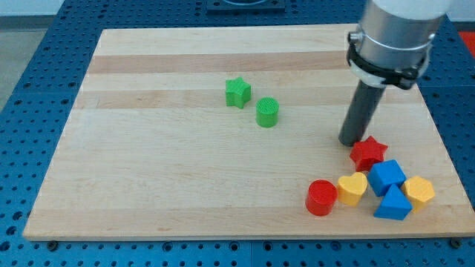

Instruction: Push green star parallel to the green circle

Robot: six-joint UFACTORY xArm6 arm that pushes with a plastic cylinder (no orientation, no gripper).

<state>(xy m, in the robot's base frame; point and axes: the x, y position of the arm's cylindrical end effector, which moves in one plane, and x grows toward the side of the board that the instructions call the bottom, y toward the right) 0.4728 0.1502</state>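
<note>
Green star (237, 93): centre frame, just upper-left of the green circle (267, 112) — bare board (148, 163) all round.
My tip (350, 142): right side, just beside the red star (368, 153) — a plain rod, holding nothing.

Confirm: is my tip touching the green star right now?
No. My tip stands beside the red star, far to the view's right of the green star.

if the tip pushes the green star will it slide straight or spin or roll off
The green star sits flat and low on the wooden board, so it will probably slide, not roll or tip. Its points make an off-centre push likely to spin it. It looks rigid. My tip is far off at the view's right, beside the red star.
</note>
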